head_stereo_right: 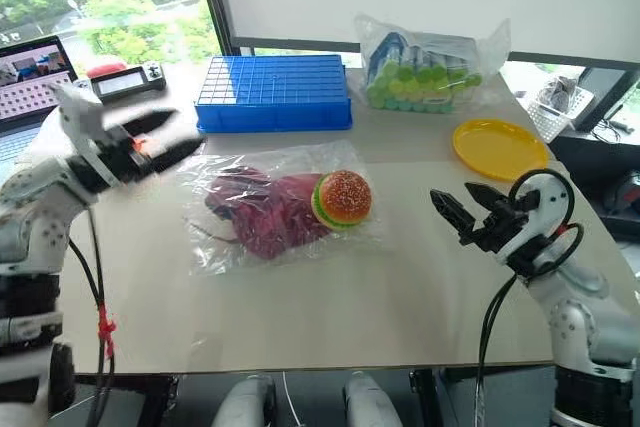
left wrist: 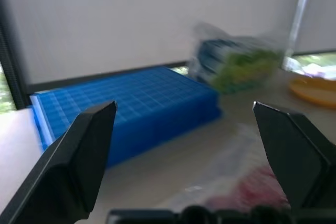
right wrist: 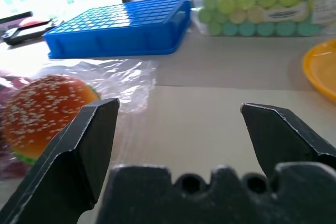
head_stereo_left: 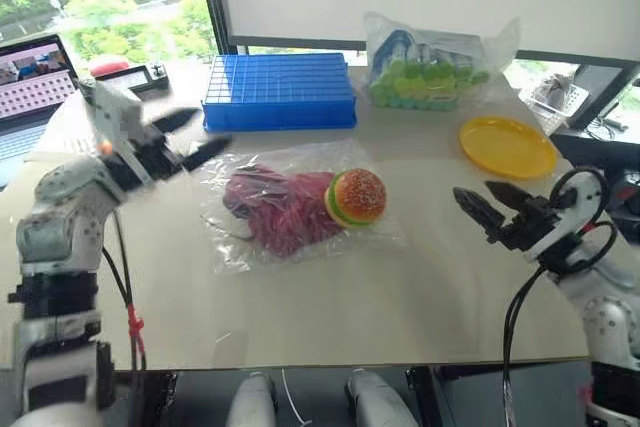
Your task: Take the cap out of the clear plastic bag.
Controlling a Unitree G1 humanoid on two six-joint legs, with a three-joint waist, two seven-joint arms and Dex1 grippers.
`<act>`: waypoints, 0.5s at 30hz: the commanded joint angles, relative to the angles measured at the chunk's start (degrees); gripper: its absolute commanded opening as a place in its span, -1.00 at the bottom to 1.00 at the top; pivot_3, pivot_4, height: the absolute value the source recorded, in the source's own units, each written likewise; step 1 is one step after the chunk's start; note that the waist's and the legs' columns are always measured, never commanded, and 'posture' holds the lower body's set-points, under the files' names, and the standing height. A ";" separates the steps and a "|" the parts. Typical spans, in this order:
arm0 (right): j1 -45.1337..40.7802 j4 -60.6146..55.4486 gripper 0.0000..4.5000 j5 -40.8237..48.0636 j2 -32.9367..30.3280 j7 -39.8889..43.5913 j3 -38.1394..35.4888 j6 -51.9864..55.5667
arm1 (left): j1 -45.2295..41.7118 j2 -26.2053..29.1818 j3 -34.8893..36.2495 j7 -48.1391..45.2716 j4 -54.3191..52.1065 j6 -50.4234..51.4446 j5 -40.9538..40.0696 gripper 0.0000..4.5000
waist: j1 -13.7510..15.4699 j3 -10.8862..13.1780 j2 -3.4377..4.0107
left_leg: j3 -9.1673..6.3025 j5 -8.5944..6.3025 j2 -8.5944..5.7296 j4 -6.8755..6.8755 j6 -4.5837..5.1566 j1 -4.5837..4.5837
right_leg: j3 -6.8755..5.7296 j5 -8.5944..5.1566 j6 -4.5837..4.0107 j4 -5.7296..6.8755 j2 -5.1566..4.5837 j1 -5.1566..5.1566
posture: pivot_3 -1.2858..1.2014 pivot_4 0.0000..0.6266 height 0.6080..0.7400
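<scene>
The dark red cap (head_stereo_left: 280,209) lies crumpled inside the clear plastic bag (head_stereo_left: 300,162), flat on the table's middle. A burger toy (head_stereo_left: 356,197) rests on the bag's right part. My left gripper (head_stereo_left: 195,137) hovers open just left of the bag's far left corner, fingers pointing right, holding nothing. My right gripper (head_stereo_left: 490,203) hovers open to the right of the bag, apart from it, pointing left toward the burger toy (right wrist: 44,114). In the left wrist view the bag and cap (left wrist: 252,192) lie low between my fingers.
A blue tray (head_stereo_left: 280,92) stands behind the bag. A puffed bag of green and blue items (head_stereo_left: 430,72) sits at the back right, a yellow plate (head_stereo_left: 507,147) beside it. A laptop (head_stereo_left: 30,77) and a small device (head_stereo_left: 140,75) are at the far left.
</scene>
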 commanded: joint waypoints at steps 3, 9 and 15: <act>-4.90 -4.31 1.00 3.03 -7.26 10.37 5.76 4.42 | 3.45 5.16 -3.05 -8.12 -7.19 4.08 -1.20 0.99 | -0.07 0.11 -0.10 | -0.05 0.01 0.01 0.07 0.02 0.27 | -0.05 -0.19 0.18 0.04 0.02 0.18 | 0.03 -0.52 0.59; -21.25 3.41 1.00 -8.38 -5.61 17.83 23.10 0.25 | 0.65 2.46 -5.17 -8.02 -5.82 2.71 0.98 0.99 | -0.46 0.21 -0.12 | -0.04 0.04 0.00 0.25 0.05 0.21 | 0.01 -0.19 0.21 0.03 0.03 0.11 | 0.03 -0.52 0.59; -31.32 23.21 1.00 -20.94 -0.89 21.92 31.27 -9.19 | 0.79 1.31 -5.55 -7.86 -6.18 2.52 1.87 0.99 | 0.41 0.22 -0.14 | -0.04 -0.05 0.02 0.19 0.14 -0.22 | -0.03 -0.24 0.04 0.01 0.05 -0.22 | 0.03 -0.52 0.59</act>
